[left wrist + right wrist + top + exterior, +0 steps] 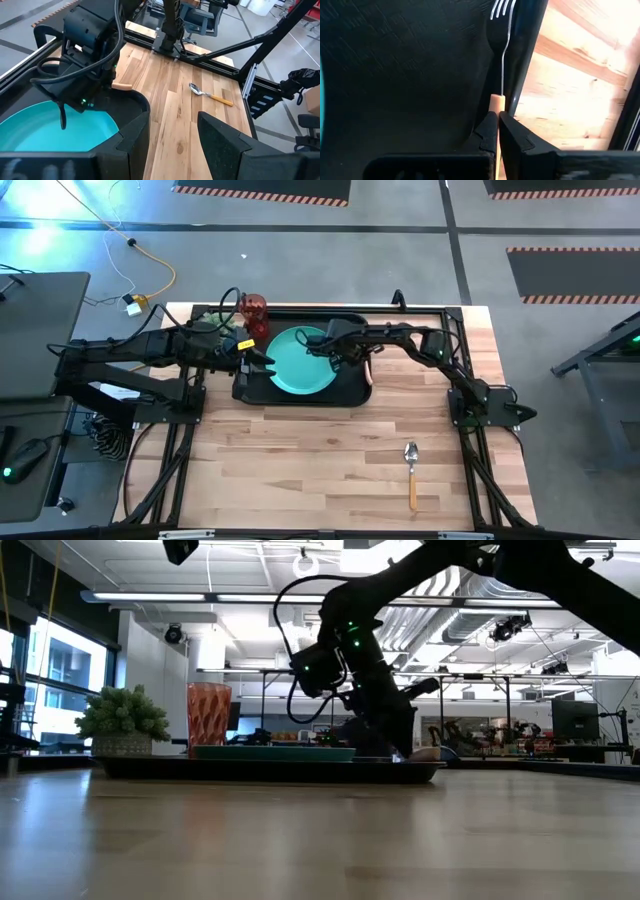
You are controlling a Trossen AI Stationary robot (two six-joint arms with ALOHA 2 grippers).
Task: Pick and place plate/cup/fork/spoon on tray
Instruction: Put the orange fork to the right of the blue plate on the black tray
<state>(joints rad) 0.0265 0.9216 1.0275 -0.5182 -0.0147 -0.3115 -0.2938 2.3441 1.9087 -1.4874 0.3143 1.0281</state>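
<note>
The black tray (355,395) lies at the table's far middle with the teal plate (300,363) on it. The red-brown cup (254,313) stands on the tray's far left corner. The fork (502,45) lies with its tines inside the tray and its handle over the right rim. My right gripper (497,125) is shut on its handle and stands over the tray's right part (348,358). The spoon (411,470) lies on the bare table at the near right. My left gripper (172,145) is open and empty at the tray's left edge (262,360), beside the plate. My right gripper pinches the fork's wooden handle (496,102) between its two fingers, just behind where the metal neck enters it. The fingers come from above, pointing down. The tines (502,7) lie on the tray floor by the right rim. The handle's free end (122,86) sticks out past the gripper.
A green potted plant (123,720) stands at the tray's far left, next to the cup (208,715). Bare wooden table lies in front of the tray. Both arms' bases stand at the table's left and right sides.
</note>
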